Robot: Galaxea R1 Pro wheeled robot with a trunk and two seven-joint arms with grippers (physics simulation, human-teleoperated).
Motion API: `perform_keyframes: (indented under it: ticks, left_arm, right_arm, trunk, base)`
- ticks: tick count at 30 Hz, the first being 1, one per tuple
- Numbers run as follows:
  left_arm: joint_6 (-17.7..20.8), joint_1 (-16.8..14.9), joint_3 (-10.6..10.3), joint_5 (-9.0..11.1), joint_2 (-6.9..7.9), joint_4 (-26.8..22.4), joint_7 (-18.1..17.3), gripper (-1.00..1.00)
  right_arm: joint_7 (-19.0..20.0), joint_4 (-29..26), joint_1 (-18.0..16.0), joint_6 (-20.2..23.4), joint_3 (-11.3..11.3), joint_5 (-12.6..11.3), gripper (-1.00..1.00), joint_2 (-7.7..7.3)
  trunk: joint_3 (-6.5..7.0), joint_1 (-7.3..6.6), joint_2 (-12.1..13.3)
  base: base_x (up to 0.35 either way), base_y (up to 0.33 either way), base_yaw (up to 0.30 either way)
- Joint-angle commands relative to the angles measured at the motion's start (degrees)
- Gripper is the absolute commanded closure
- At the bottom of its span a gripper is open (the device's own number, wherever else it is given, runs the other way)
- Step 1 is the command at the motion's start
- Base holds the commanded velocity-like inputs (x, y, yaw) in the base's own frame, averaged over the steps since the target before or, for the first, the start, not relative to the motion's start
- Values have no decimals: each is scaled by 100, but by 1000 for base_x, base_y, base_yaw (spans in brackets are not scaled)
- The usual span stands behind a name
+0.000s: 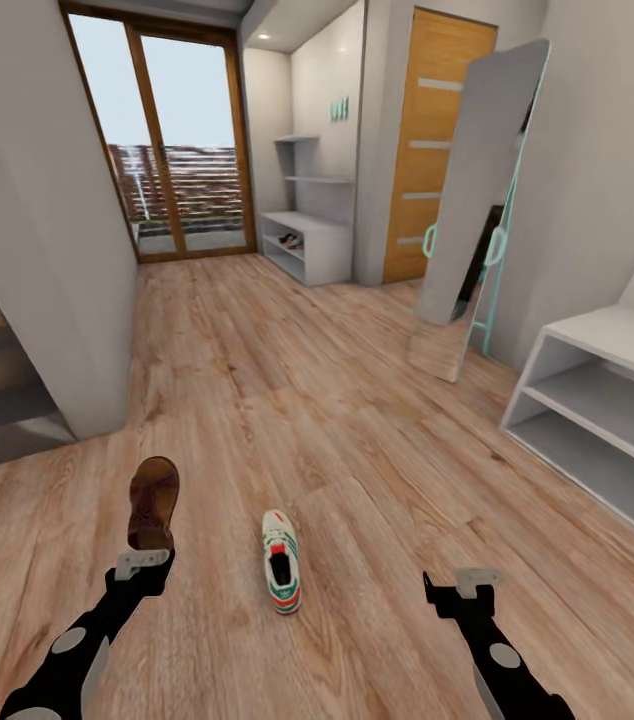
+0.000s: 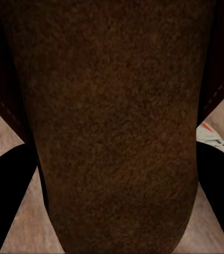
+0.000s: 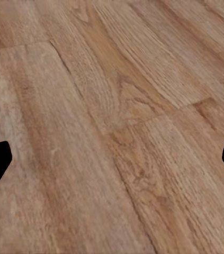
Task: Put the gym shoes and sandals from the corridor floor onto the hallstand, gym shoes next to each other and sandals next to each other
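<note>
While left end effector (image 1: 143,563) grips a grainy brown sandal (image 1: 152,503) (toe up), right end effector (image 1: 465,582) spread wide, wood-grain floor (image 1: 357,480).

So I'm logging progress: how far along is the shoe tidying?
Done: cannot tell; something small sits in the far pale grey hallstand. In hand: the left gripper holds a dark-brown leather sandal. Left: the white green-striped gym shoe lies on the wood-plank floor; right gripper open, empty.
</note>
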Motion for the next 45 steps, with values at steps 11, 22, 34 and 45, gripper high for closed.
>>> perform_keyframes:
  ticks: [11, 22, 34, 45]
  left_arm:
    - [-42, -17, 48, -62, -7, 4, -36, 100]
    - [-61, -13, 48, -62, -1, -50, -44, 100]
    - [84, -21, 29, -69, -6, -175, -391, 100]
    - [1632, -1065, -494, -93, -145, -200, -1758, 100]
  right_arm:
    - [26, 0, -4, -24, -38, 34, -100, 1]
    - [22, 0, -4, -24, -39, 34, -100, 2]
    - [17, 18, -4, -1, -31, 34, -100, 62]
    - [-343, -421, -35, 1526, -28, 18, -100, 437]
  trunk:
    - [-5, 1, -2]
    - [-5, 1, -2]
    - [-5, 1, -2]
    - [-5, 1, -2]
  base:
    - [260, 218, 169]
    - [40, 23, 114]
    - [0, 0, 3]
    - [0, 0, 0]
